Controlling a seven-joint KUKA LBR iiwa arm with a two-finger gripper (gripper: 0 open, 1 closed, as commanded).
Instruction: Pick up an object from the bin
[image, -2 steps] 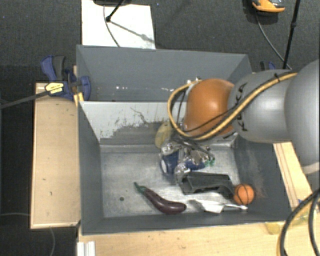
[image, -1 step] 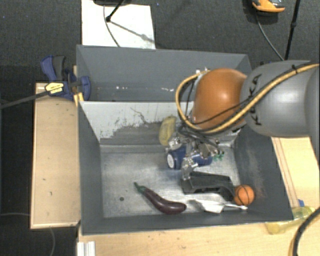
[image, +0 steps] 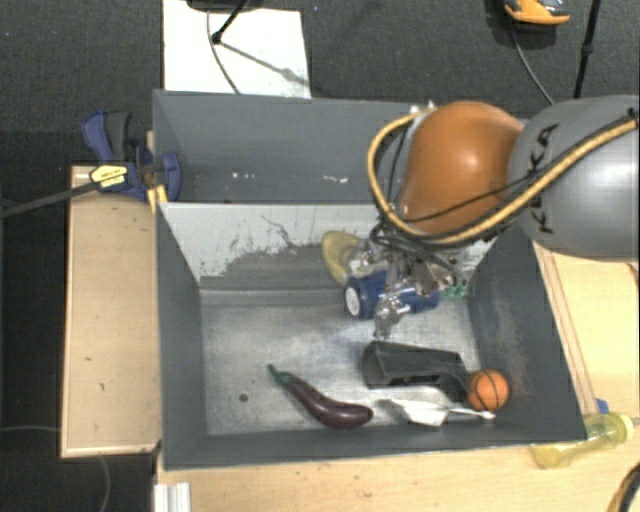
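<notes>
Gripper (image: 392, 308) low at blue can (image: 362, 298), just behind black block (image: 415, 365); open or closed, cannot tell. Advice: centre on can, clear of yellow lump (image: 338, 255) farther behind block, then lift straight.

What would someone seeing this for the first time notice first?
The arm's big orange wrist cover at the upper right stands out, with the gripper below it over a blue cylinder near the bin's back wall. Along the front lie a dark purple eggplant and, to the right, a small orange ball.
</notes>
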